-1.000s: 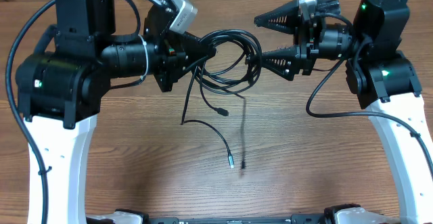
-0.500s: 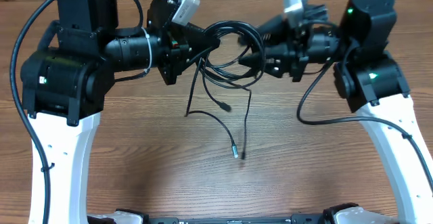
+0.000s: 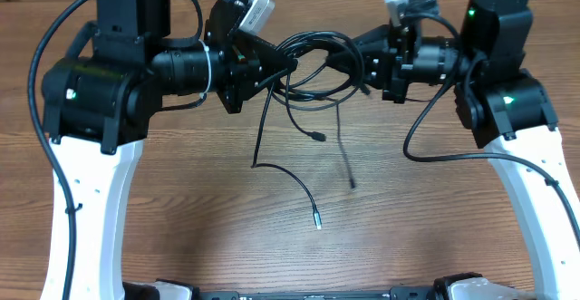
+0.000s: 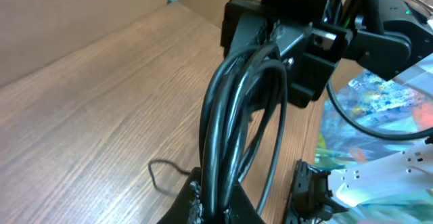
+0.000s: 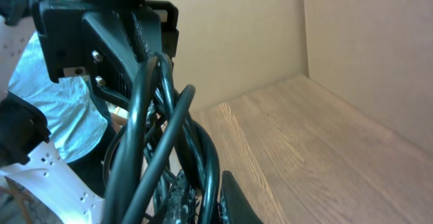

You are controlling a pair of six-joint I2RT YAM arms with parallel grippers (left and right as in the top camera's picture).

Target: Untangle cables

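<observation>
Left gripper [image 3: 279,64] and right gripper [image 3: 352,62] both clench the cables [image 3: 313,44] over the wooden table [image 3: 199,218], with a cardboard wall [image 5: 365,55] behind. A second ago the right jaws stood open, with the lower finger already at the cables.

The cables [image 3: 313,60] are black. The table [image 3: 199,209] is brown wood with thin darker lines. The arms [image 3: 100,110] are black up top and white lower down, with tiny green lights [image 3: 73,94]. Near the top of the frame sit two silver-grey cameras [image 3: 256,10].
</observation>
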